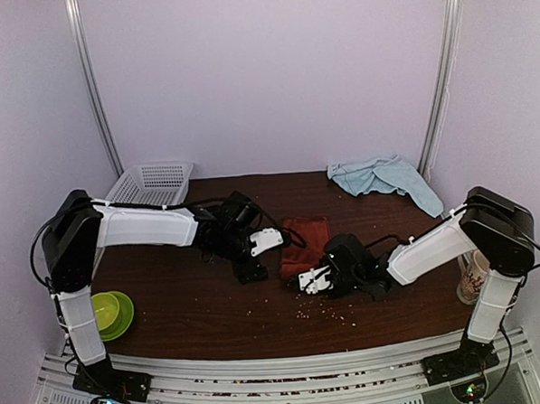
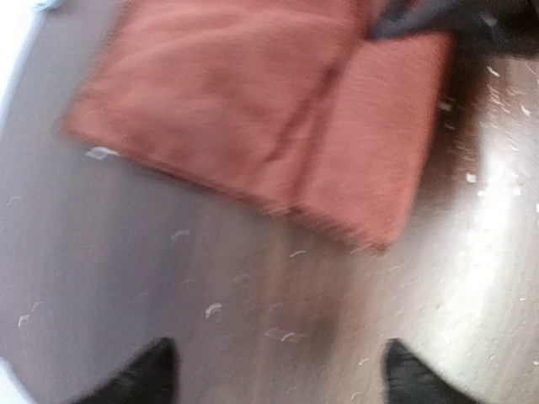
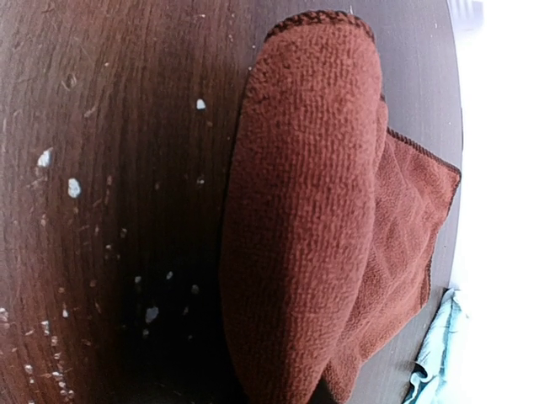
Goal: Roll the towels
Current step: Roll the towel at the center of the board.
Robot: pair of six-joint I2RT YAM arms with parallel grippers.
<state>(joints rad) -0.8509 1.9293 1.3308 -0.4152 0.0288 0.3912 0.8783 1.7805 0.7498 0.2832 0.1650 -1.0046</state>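
The rust-red towel [image 1: 306,238] lies mid-table with its near part rolled into a thick fold [image 3: 303,236]. My right gripper [image 1: 313,278] is at its near end. The fold narrows down into the hidden fingers, so the gripper looks shut on it. My left gripper [image 1: 259,257] is just left of the towel, open and empty over bare table. Its dark fingertips [image 2: 152,374] show at the bottom of the blurred left wrist view, short of the towel [image 2: 269,109]. The pale light-blue towel [image 1: 382,175] lies crumpled at the back right and shows in the right wrist view [image 3: 434,353].
A white mesh basket [image 1: 151,183] stands at the back left. Green bowls [image 1: 113,312] sit at the near left. A cup [image 1: 473,277] stands at the right edge. Pale crumbs [image 1: 323,313] are scattered on the dark wooden table [image 1: 194,305].
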